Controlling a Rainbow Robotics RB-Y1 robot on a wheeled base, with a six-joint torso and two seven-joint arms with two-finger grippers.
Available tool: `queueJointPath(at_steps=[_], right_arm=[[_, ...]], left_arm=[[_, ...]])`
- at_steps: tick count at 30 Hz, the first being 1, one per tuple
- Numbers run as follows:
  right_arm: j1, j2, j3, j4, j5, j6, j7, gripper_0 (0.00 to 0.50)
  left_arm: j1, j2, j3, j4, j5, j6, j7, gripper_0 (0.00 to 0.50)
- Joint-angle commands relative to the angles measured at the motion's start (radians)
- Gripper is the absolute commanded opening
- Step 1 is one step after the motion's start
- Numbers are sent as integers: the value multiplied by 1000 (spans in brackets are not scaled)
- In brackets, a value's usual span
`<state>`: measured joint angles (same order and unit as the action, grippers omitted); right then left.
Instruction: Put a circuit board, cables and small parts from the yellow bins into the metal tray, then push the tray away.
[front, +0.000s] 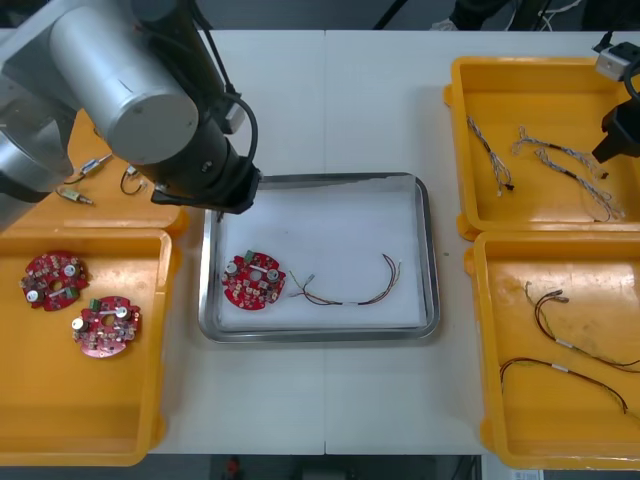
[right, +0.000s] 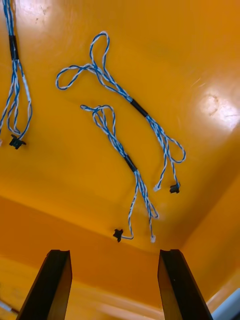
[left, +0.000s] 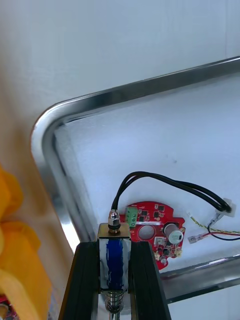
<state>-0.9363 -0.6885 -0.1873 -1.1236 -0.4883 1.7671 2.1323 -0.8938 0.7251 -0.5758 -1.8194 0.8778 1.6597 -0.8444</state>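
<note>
The left pincer (left: 114, 245) is closed on a small metal part (left: 114, 260), gripping its blue body by the sides. A black lead (left: 165, 182) loops from the part out beyond the fingertips and ends in a white plug (left: 229, 206). Below the pincer is the corner of the metal tray (left: 55, 107). The circuit board (left: 152, 230) lies just past the fingertips, with the red and yellow cable (front: 350, 293) beside it.

The rim is close under the pincer, so a release here could land the part on it and tip it onto the desk. The dangling lead could also catch on the board and drag it.

The right pincer (right: 115, 255) stands wide open above the blue and white cables (right: 120, 95) in a yellow bin (front: 460, 150). Two of these cables lie near each other below the fingertips, so a careless close could take both.
</note>
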Motion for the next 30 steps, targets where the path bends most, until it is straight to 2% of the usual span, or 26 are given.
queueJointPath(at_steps=[1, 10, 19, 20, 21, 22, 23, 30], right_arm=[[-59, -45, -29, 33, 10, -55, 103, 500], [-96, -45, 5, 206, 7, -169, 265, 500], [-95, -23, 89, 312, -21, -278, 262, 500], [-91, -16, 83, 323, -24, -287, 265, 500], [-88, -12, 82, 326, -27, -291, 267, 500], [-81, -8, 78, 331, -35, -299, 267, 500], [-73, -3, 78, 331, -42, -307, 267, 500], [-19, 4, 78, 331, -101, -376, 276, 500]], left_arm=[[7, -39, -73, 49, -31, -87, 111, 0], [6, -78, -177, 144, -109, -209, 122, 0], [6, -87, -190, 146, -106, -221, 139, 6], [7, -88, -190, 144, -106, -221, 140, 67], [7, -90, -190, 143, -106, -221, 142, 158], [6, -90, -190, 141, -106, -221, 145, 366], [6, -90, -190, 140, -105, -221, 150, 500], [6, -90, -190, 135, -105, -221, 153, 500]])
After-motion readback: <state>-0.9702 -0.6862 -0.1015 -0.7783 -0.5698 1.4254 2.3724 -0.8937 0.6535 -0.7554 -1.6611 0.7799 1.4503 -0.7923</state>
